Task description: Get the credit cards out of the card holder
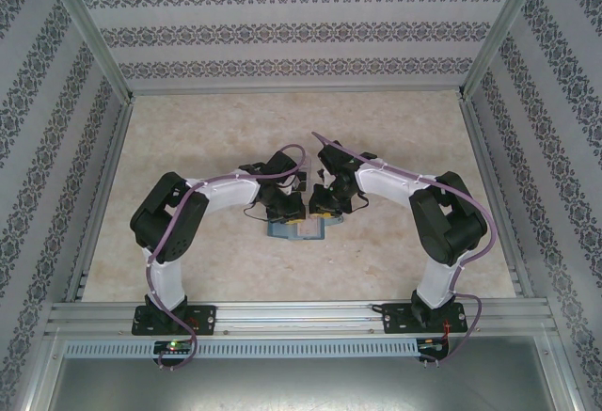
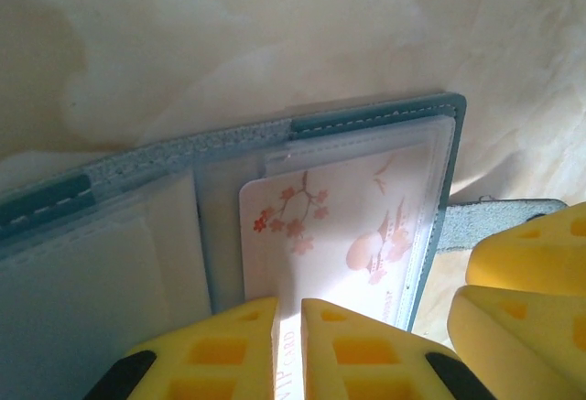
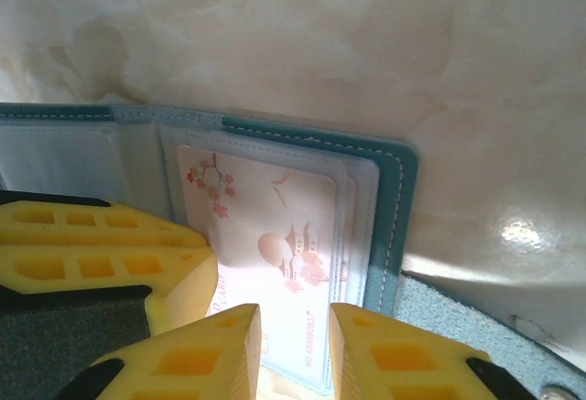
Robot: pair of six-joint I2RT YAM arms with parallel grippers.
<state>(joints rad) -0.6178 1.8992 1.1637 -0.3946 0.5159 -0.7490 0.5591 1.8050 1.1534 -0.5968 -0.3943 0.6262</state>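
The card holder (image 1: pixel 296 230) lies open on the surface (image 1: pixel 207 148) between my two grippers. My left gripper (image 2: pixel 288 313) stands a slit apart over the near edge of a blossom-printed credit card (image 2: pixel 339 226) tucked in a clear sleeve (image 2: pixel 366 141). It grips nothing I can see. My right gripper (image 3: pixel 295 322) hangs partly open just beside it, empty.

card holder (image 2: pixel 220 254) cut off at left, card (image 2: pixel 339 226) bottom behind left gripper (image 2: pixel 289 322)
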